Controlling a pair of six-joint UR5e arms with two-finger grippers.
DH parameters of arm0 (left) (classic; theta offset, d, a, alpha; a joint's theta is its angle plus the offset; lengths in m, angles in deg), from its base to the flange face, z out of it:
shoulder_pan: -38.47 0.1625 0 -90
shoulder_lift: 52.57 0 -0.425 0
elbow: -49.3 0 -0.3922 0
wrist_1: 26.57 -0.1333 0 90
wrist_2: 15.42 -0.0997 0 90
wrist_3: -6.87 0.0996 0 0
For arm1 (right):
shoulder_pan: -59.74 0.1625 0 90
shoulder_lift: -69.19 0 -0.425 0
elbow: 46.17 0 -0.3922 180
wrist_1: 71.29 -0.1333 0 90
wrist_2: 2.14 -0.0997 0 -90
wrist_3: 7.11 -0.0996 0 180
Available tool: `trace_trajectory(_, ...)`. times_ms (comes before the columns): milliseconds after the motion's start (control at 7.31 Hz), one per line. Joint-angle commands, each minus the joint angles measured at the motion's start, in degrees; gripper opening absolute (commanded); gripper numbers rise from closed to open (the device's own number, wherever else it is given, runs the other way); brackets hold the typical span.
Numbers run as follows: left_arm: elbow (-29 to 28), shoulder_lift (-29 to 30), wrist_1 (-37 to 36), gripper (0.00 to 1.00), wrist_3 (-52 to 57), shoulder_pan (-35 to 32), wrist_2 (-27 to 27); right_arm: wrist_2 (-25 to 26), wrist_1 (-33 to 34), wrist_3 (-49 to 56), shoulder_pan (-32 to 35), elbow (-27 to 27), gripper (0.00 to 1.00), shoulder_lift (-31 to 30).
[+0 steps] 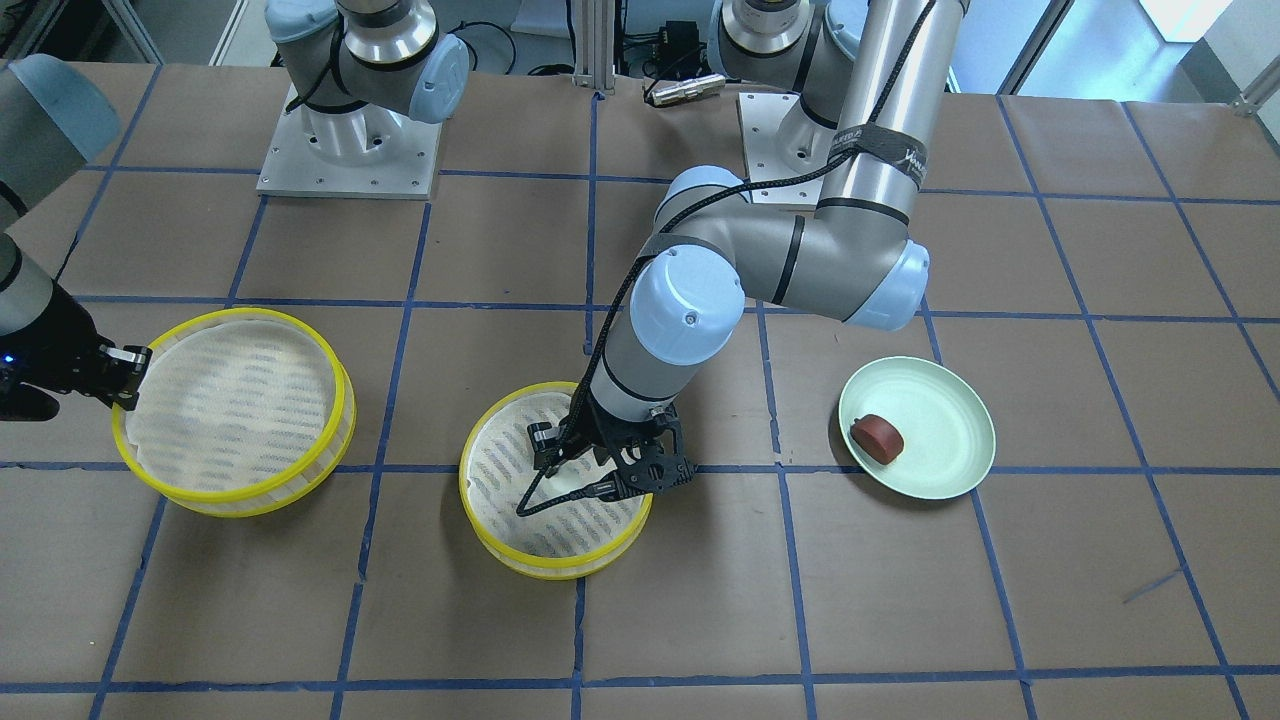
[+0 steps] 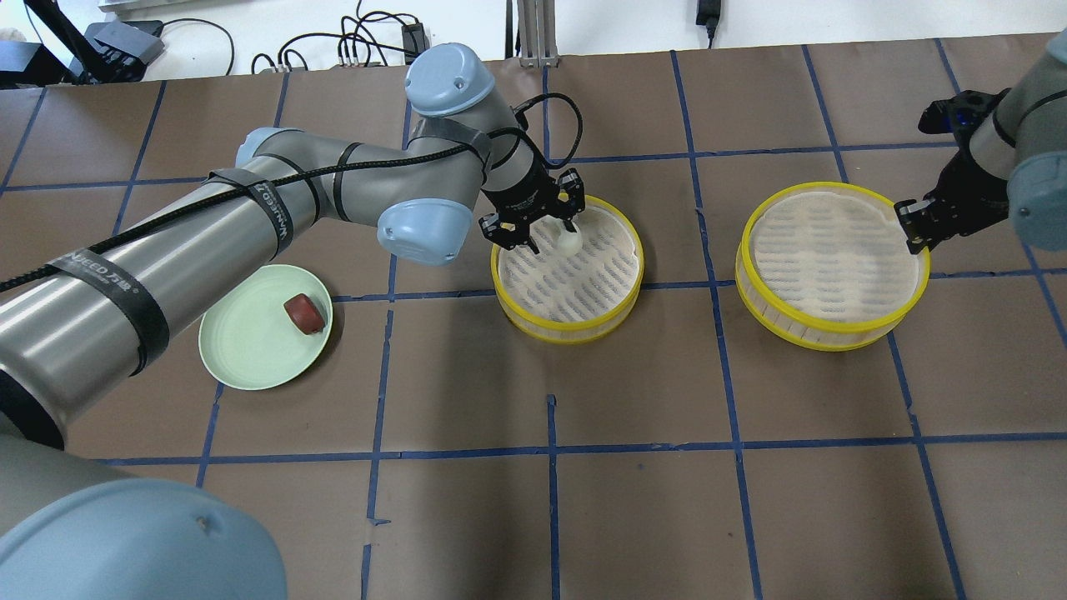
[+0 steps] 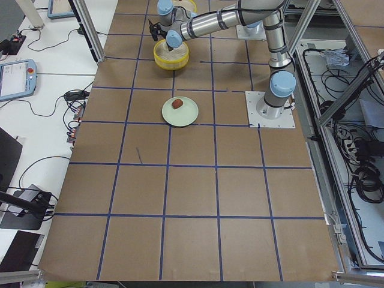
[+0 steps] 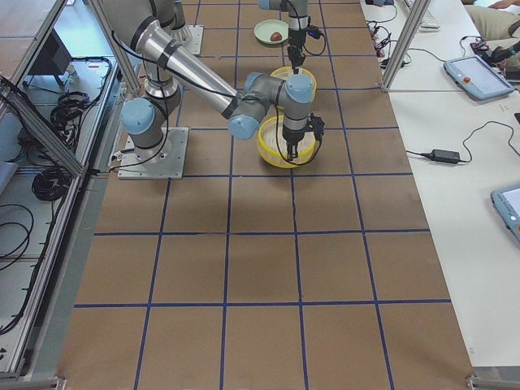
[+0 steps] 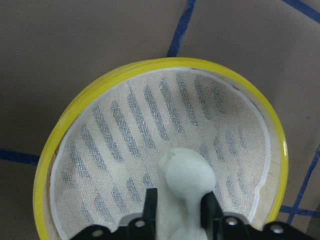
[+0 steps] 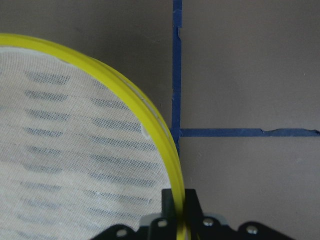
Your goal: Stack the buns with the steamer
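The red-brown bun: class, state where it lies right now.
In the overhead view the red-brown bun lies on the pale green plate, on the robot's left, left of the middle steamer tray.

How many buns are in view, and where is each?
2. The white bun is held in the left hand over the middle steamer tray; the red-brown bun lies on the green plate.

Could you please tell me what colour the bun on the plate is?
The bun is dark red-brown, clearest in the overhead exterior view.
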Motion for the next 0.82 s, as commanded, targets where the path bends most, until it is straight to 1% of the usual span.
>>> trace_trajectory(0,-0.03,-0.09,0.09,0.84,0.33,-0.04,-0.02,-0.52,-4.40,-0.92,0.42,-1.75,0.07,-2.35)
trace_trajectory(274,0.14,-0.09,0.18,0.86,0.33,-0.13,0.07,-0.70,-4.50,-1.01,0.59,-1.75,0.07,-2.54)
trace_trajectory(547,-0.03,-1.49,0.96,0.88,0.77,-0.13,-0.10,-0.87,-5.28,-3.37,1.81,-2.28,0.07,-3.50)
trace_trajectory(684,-0.29,-3.84,1.84,0.91,2.60,0.04,-0.37,-1.05,-6.25,-6.60,3.65,-3.50,0.07,-3.51)
